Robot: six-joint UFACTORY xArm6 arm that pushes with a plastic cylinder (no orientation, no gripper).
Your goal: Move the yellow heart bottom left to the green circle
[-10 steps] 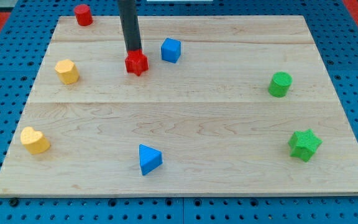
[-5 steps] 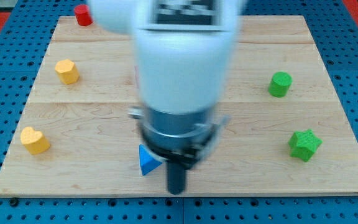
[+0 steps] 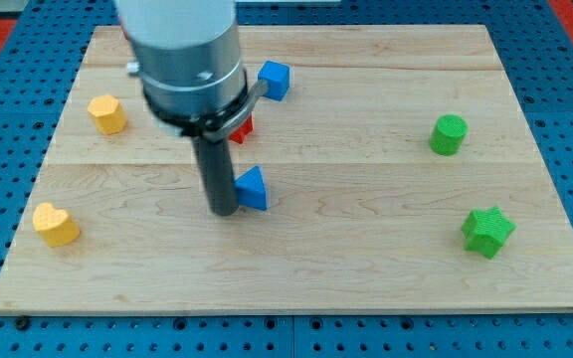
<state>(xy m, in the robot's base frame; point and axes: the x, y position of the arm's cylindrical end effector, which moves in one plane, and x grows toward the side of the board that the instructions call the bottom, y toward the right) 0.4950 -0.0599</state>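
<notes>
The rod's bare tip (image 3: 224, 211), gripping nothing, touches the blue triangle (image 3: 254, 189) mid-board, so the approach is done.

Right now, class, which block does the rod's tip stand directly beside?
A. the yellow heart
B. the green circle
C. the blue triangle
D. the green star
C: my tip stands right at the left side of the blue triangle, mid-board; the yellow heart lies far off toward the view's left.
</notes>
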